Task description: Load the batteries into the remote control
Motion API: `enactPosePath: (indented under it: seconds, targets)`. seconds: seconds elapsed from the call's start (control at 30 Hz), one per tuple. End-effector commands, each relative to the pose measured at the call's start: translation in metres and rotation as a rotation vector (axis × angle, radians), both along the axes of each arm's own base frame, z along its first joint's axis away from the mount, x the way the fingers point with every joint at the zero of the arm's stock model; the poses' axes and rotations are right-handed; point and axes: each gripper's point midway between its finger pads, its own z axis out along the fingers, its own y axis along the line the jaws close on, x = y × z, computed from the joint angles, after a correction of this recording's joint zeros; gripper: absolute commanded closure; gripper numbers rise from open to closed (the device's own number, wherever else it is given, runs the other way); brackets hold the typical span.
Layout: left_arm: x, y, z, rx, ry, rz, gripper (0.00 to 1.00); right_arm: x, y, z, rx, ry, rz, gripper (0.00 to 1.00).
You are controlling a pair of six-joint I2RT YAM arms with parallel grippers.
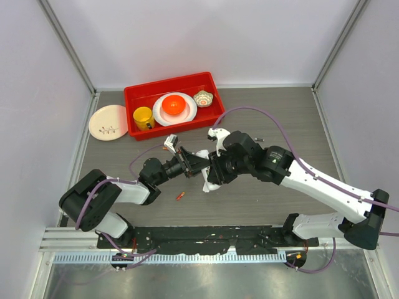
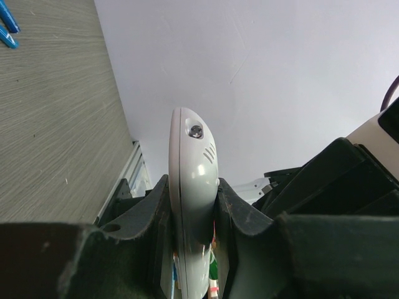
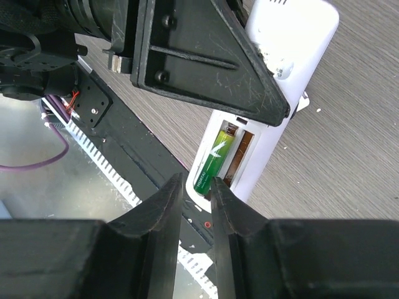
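Note:
The remote control point(image 2: 192, 149) is a slim white oblong, held on edge above the table with my left gripper point(image 2: 192, 187) shut on its sides. In the right wrist view the remote control point(image 3: 299, 43) has its back compartment uncovered. A green battery point(image 3: 212, 162) lies in one slot, and the slot beside it point(image 3: 242, 156) is empty. My right gripper point(image 3: 196, 187) stands just below the battery's end, its jaws a narrow gap apart and wider than the battery. From above, the left gripper point(image 1: 198, 163) and the right gripper point(image 1: 215, 171) meet at mid-table around the remote control point(image 1: 209, 184).
A red-orange battery point(image 1: 180, 195) lies loose near the left arm. A dark battery point(image 1: 259, 139) lies right of the grippers, and blue batteries point(image 2: 7, 28) lie on the table. A red bin point(image 1: 134, 99) with a yellow cup point(image 1: 143, 117) and dishes stands behind, beside a cream plate point(image 1: 108, 121).

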Motion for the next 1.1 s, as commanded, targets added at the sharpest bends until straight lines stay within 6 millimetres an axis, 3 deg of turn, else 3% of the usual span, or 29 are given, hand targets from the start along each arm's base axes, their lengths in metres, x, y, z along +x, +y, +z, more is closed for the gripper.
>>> enactPosePath:
  seconds: [0.0,0.1,0.2,0.23,0.27,0.3,0.33,0.43,0.5,0.6,0.67,0.8,1.07]
  targets:
    - [-0.017,0.011,0.064,-0.174,-0.245,-0.019,1.00,0.001,0.003,0.036,0.083,-0.053,0.011,0.69]
    - [-0.021,0.011,0.064,-0.172,-0.252,-0.035,1.00,0.011,-0.003,0.044,0.088,-0.104,-0.047,0.69]
    - [-0.026,0.012,0.069,-0.179,-0.271,-0.052,1.00,0.040,-0.026,0.050,0.105,-0.228,-0.247,0.69]
    - [-0.029,0.012,0.069,-0.178,-0.277,-0.060,1.00,0.041,-0.033,0.034,0.116,-0.214,-0.288,0.67]
    - [-0.030,0.013,0.072,-0.183,-0.285,-0.062,1.00,0.040,-0.037,0.045,0.190,-0.222,-0.303,0.62]
    - [-0.032,0.014,0.073,-0.184,-0.287,-0.069,1.00,0.036,-0.032,0.048,0.256,-0.180,-0.276,0.46]
    - [-0.034,0.014,0.073,-0.184,-0.291,-0.074,1.00,0.044,-0.040,0.042,0.271,-0.142,-0.301,0.42]
    - [-0.037,0.015,0.078,-0.195,-0.298,-0.085,1.00,0.033,-0.031,0.034,0.367,0.024,-0.216,0.35]
    - [-0.040,0.016,0.080,-0.199,-0.301,-0.093,1.00,0.037,-0.029,0.042,0.446,0.035,-0.215,0.31]
    - [-0.043,0.016,0.083,-0.205,-0.303,-0.107,1.00,0.027,-0.021,0.041,0.515,0.081,-0.145,0.26]
    - [-0.044,0.016,0.085,-0.208,-0.308,-0.117,1.00,0.016,-0.016,0.037,0.551,0.127,-0.089,0.25]
    - [-0.044,0.015,0.086,-0.212,-0.304,-0.122,1.00,0.011,-0.008,0.046,0.650,0.135,-0.041,0.24]
    - [-0.039,0.013,0.085,-0.215,-0.287,-0.111,1.00,-0.001,-0.008,0.038,0.637,0.140,0.034,0.25]
